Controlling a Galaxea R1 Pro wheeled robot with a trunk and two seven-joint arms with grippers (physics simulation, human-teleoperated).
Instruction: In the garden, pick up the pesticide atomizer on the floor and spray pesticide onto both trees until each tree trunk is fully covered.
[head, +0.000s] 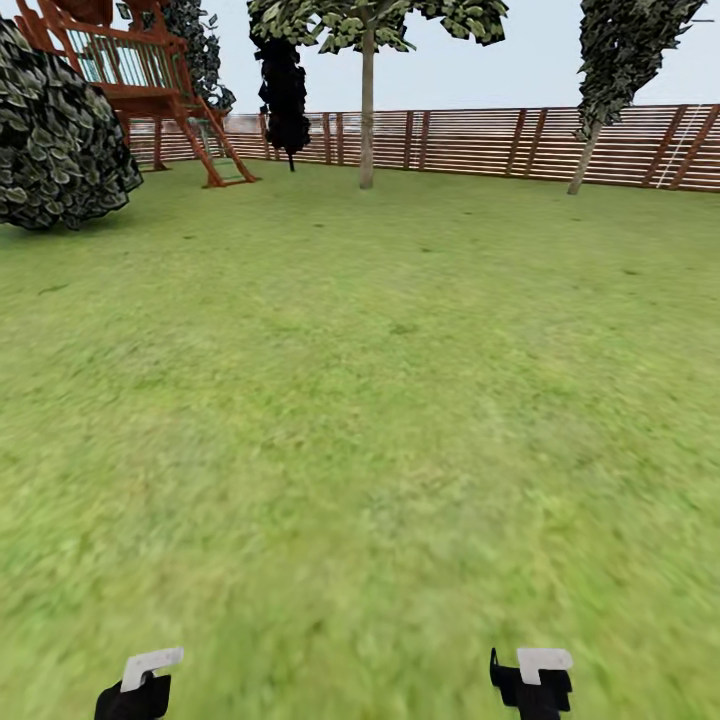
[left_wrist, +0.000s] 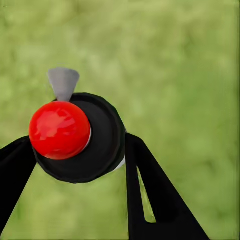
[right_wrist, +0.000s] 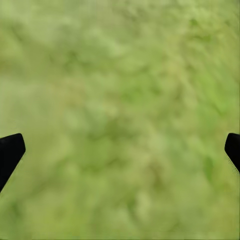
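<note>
In the left wrist view the pesticide atomizer (left_wrist: 100, 142), a round black body with a red knob and a small grey nozzle, sits between the two black fingers of my left gripper (left_wrist: 75, 155), which is shut on it. In the head view the left gripper (head: 140, 682) hangs low at the bottom edge over grass. My right gripper (head: 535, 678) is beside it; its fingers stand wide apart and open over bare lawn (right_wrist: 120, 150). Far ahead by the fence stands a tree with a straight bare trunk (head: 367, 120). Another tree leans at the right (head: 585, 155).
Green lawn (head: 360, 400) stretches to a brown slatted fence (head: 480, 140). A large round dark bush (head: 55, 140) and a red-brown wooden play structure (head: 150, 85) stand at the far left. A dark narrow tree (head: 285, 95) is near the fence.
</note>
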